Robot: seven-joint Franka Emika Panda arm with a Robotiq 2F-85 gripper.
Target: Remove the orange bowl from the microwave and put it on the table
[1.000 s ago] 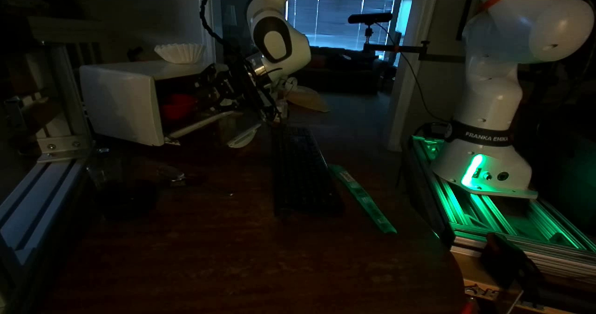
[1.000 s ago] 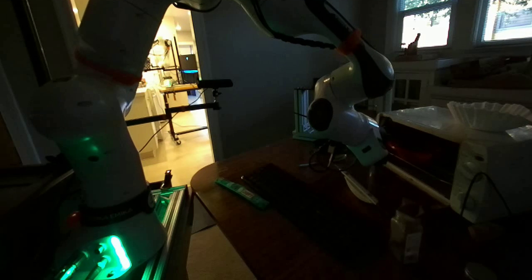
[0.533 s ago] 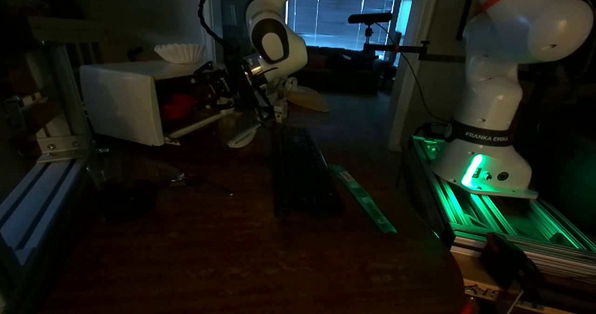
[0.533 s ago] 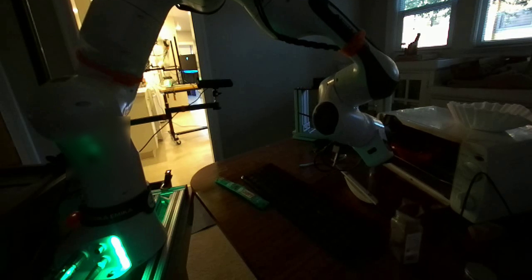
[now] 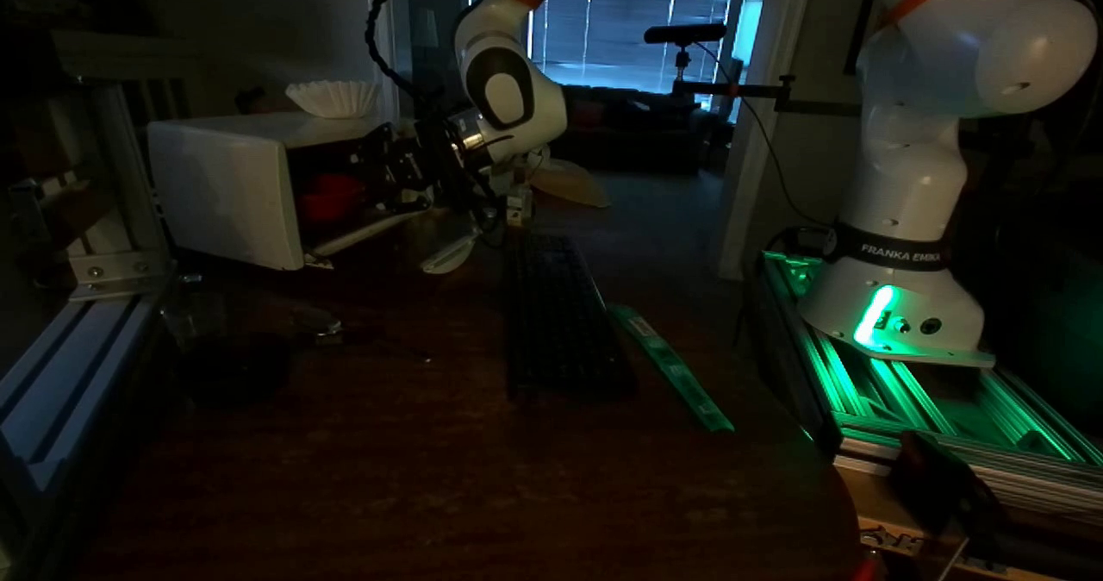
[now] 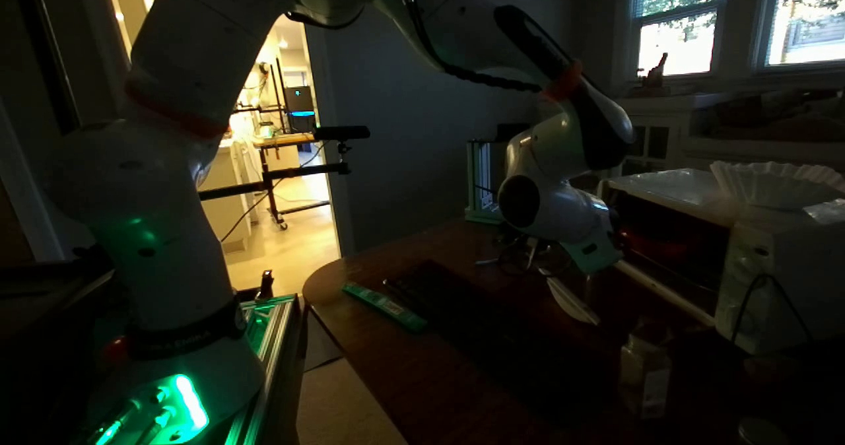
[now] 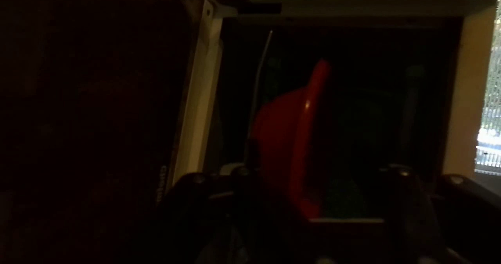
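Note:
The red-orange bowl [image 7: 287,134] sits inside the dark cavity of the white microwave [image 5: 224,184], on what looks like a thin rack. In an exterior view the bowl [image 6: 660,243] shows only dimly. My gripper [image 5: 366,171] is at the microwave's mouth, pointing in. Seen from the wrist, the gripper [image 7: 325,158] is open, its fingers well apart. The near rim of the bowl lies between them, close to the lower finger; the upper finger is clear of it. Darkness hides whether the lower finger touches the bowl. The brown wooden table [image 5: 414,460] extends in front.
The microwave's dark door panel [image 7: 98,99] is folded down below the opening. A white fluted bowl [image 5: 333,98] stands on the microwave. On the table lie a black keyboard [image 5: 564,322], a green strip [image 5: 672,365] and a jar [image 6: 645,372].
The arm has shifted a little toward the microwave and then slightly lower, bringing my gripper closer to its opening. The jaws look about as wide as before. The bowl has not moved.

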